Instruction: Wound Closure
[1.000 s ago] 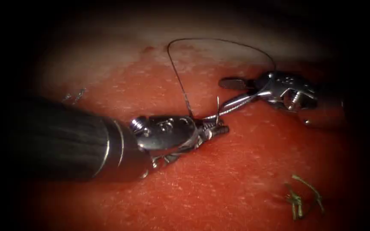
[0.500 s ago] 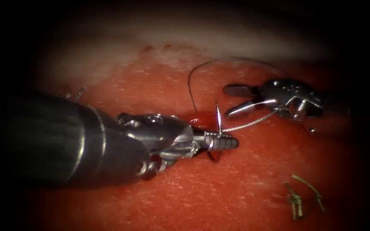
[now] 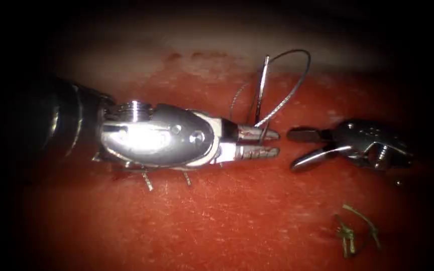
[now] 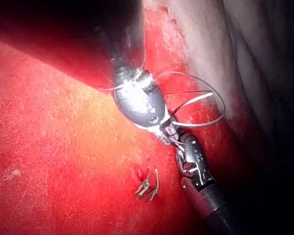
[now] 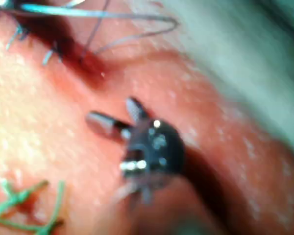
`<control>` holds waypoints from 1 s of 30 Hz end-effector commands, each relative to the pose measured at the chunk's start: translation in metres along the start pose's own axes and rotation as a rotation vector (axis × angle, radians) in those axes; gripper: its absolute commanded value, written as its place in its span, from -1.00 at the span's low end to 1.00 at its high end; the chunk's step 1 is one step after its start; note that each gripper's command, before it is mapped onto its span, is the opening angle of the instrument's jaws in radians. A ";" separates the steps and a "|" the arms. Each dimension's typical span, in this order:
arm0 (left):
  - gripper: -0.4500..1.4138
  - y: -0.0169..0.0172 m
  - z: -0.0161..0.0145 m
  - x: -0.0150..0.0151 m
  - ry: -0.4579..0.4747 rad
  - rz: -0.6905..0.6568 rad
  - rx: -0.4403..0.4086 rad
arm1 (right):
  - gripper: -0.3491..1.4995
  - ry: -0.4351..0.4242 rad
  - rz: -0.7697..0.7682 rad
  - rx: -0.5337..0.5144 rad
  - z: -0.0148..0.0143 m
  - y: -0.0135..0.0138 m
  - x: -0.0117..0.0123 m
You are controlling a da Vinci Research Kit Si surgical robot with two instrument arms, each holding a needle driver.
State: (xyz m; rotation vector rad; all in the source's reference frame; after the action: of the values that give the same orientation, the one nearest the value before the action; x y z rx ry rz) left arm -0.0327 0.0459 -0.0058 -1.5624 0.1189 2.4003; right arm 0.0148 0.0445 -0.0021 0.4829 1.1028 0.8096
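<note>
The left arm's silver wristed end effector (image 3: 272, 144) is lying low over the red, glistening pork tissue (image 3: 237, 221), its two jaws pressed nearly together and clamping the thin curved steel needle (image 3: 261, 93) near its lower end. The needle is standing almost upright from the jaws, its free end pointing up toward the pale upper edge of the tissue, and it is clear of the tissue rather than buried in it. The fine grey suture thread (image 3: 292, 90) is arching in a loop from the top of the needle, sweeping round to the right and coming back down to the left end effector's jaws. The right arm's smaller dark metal end effector (image 3: 293, 148) is sitting just to the right of the left one, tip facing tip but apart from it, with its jaws spread wide and gripping nothing. In the left wrist view the needle (image 4: 193, 102) and the looped thread (image 4: 213, 105) are showing just beyond the left end effector (image 4: 170, 139). In the right wrist view the right end effector (image 5: 110, 117) is gaping open above the tissue. Short dark stitch ends (image 3: 147, 180) are poking out of the tissue beneath the left tool's body. Well apart, to the lower right, a small tangle of green cut thread pieces (image 3: 355, 231) is lying on the tissue surface.
</note>
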 end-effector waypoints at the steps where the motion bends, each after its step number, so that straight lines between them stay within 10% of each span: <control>1: -0.89 0.0003 0.0004 -0.0003 -0.013 0.031 0.018 | 0.78 -0.005 0.013 0.013 0.0005 -0.0013 -0.0008; 9: -0.89 -0.0013 -0.0009 -0.0001 -0.090 0.187 0.134 | 0.56 0.033 0.143 0.046 -0.0004 -0.0054 0.0016; 30: -0.89 0.0027 0.0013 -0.0061 -0.099 0.310 0.084 | 0.27 0.311 0.699 0.075 0.0024 -0.0030 0.0043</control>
State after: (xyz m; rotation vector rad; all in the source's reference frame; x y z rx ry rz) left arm -0.0318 0.0428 -0.0005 -1.4760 0.4768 2.6667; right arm 0.0181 0.0463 -0.0063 0.8475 1.2646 1.4990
